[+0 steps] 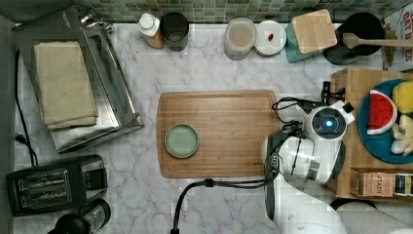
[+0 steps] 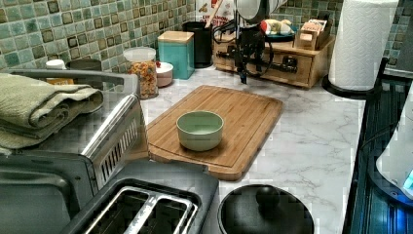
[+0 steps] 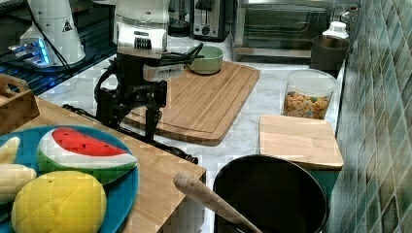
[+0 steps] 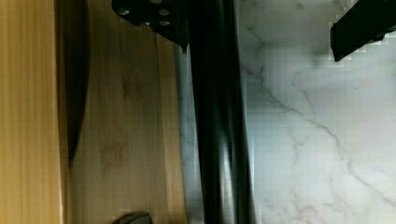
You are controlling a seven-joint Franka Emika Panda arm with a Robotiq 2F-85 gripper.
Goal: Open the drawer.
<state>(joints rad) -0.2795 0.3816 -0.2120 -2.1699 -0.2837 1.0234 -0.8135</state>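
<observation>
Drawer faces marble counter, tiled wall behind.

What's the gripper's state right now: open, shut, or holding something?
Gripper: open, its fingers either side of the drawer's black bar handle, not yet clamped on it.
</observation>
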